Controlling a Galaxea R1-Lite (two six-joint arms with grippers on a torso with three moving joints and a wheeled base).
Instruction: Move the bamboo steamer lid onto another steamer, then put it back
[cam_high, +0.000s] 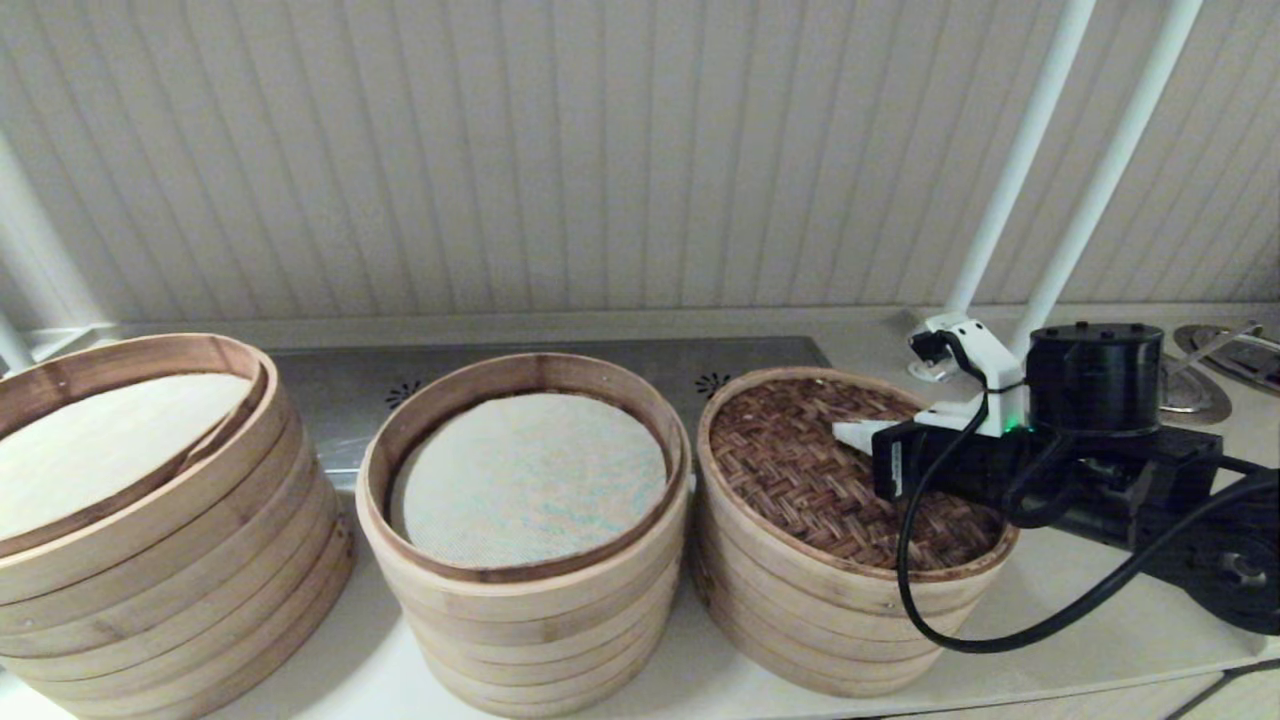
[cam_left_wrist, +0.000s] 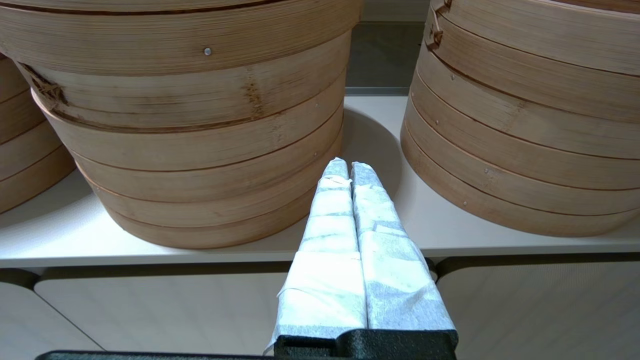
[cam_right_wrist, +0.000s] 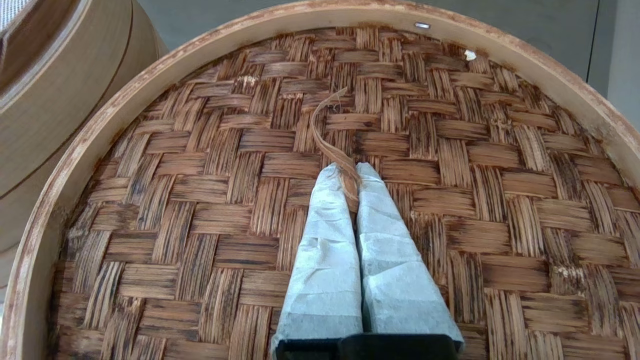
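Observation:
The bamboo steamer lid (cam_high: 800, 480), with its dark brown woven top and pale rim, lies flat on the right-hand stack. My right gripper (cam_high: 850, 433) reaches over it from the right. In the right wrist view the gripper (cam_right_wrist: 349, 172) is shut on the thin bamboo handle strip (cam_right_wrist: 322, 125) at the middle of the lid (cam_right_wrist: 450, 150). The other steamer (cam_high: 525, 480) stands uncovered in the middle, its white flecked liner showing. My left gripper (cam_left_wrist: 348, 167) is shut on nothing, low before the counter edge, pointing at the gap between that steamer (cam_left_wrist: 200, 150) and the left stack.
A wider stack with a plain cream liner (cam_high: 130, 500) stands at the left. A steel panel (cam_high: 340, 390) runs along the wall behind the stacks. White poles (cam_high: 1030, 130) and round metal fittings (cam_high: 1225, 350) stand at the back right. The counter's front edge (cam_left_wrist: 150, 257) is close below.

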